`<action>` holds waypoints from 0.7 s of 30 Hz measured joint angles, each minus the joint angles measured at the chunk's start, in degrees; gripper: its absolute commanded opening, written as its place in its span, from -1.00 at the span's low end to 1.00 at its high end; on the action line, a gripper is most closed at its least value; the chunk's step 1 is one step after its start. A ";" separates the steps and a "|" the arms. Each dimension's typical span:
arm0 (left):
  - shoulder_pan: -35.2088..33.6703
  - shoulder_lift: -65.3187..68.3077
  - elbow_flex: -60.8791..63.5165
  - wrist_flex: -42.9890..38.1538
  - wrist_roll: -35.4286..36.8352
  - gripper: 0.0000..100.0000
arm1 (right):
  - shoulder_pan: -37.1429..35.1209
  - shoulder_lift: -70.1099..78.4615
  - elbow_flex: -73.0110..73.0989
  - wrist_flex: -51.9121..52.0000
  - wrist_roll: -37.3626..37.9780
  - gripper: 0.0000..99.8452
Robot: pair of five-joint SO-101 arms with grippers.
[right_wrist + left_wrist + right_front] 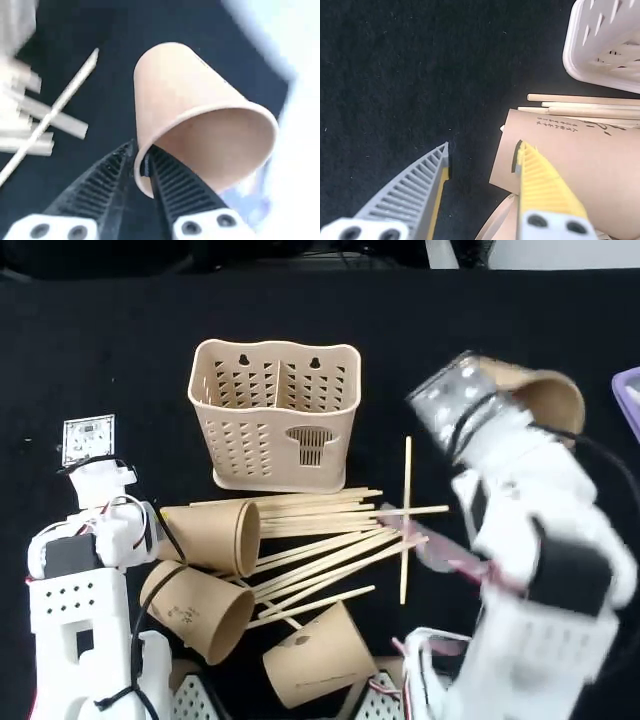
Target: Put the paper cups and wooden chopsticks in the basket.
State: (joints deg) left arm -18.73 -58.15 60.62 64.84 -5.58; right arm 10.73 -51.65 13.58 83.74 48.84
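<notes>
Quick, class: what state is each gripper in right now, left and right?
Left gripper: open, holding nothing.
Right gripper: closed on the rim of a paper cup.

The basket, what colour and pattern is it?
Beige basket, rows of small triangular holes; high view shows it best.

Prob. a robotics lab bench: black cloth table (110,340), white plastic left arm (80,610) & right arm (540,570).

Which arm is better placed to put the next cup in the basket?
Right: the right gripper grips a paper cup by the rim. The left gripper is open beside a lying cup.
</notes>
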 measured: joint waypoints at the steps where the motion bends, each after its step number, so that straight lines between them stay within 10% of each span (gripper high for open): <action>1: 0.00 0.00 0.00 0.00 0.00 -0.56 | -3.08 -1.85 -0.26 -1.58 -0.88 -0.98; 10: 0.00 0.00 0.00 0.00 0.00 -0.56 | -26.46 -3.96 -0.62 -10.81 -7.12 -0.98; 21: 0.00 -0.53 0.70 -0.09 0.00 -0.56 | -29.19 18.99 -9.49 -8.26 0.35 -0.98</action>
State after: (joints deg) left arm -18.73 -58.68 61.32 64.75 -5.58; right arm -18.46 -32.66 4.09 75.47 49.19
